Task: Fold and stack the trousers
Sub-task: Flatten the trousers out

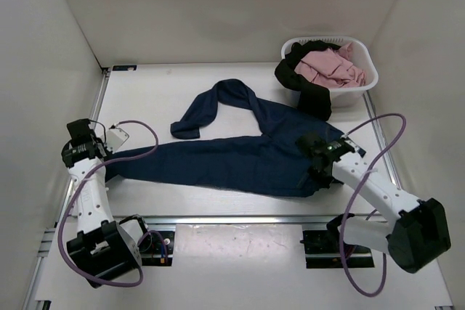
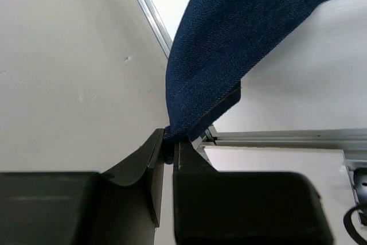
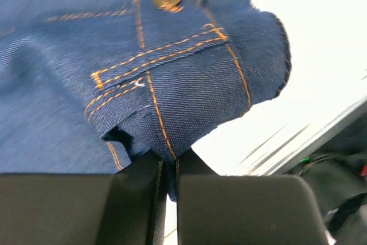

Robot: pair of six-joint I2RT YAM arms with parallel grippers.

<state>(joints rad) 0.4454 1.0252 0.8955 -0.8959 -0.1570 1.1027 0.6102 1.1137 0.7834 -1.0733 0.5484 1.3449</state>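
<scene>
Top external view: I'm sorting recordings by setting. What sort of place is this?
Likely a lab robot cell, not a home: white walls enclose the table, two robot arms are bolted at its edge, a laundry basket stands on it.

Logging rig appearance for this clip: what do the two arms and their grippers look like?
The left arm and right arm have white links with black joints. A purple cable loops along each. The left gripper and right gripper have flat black fingers.
</scene>
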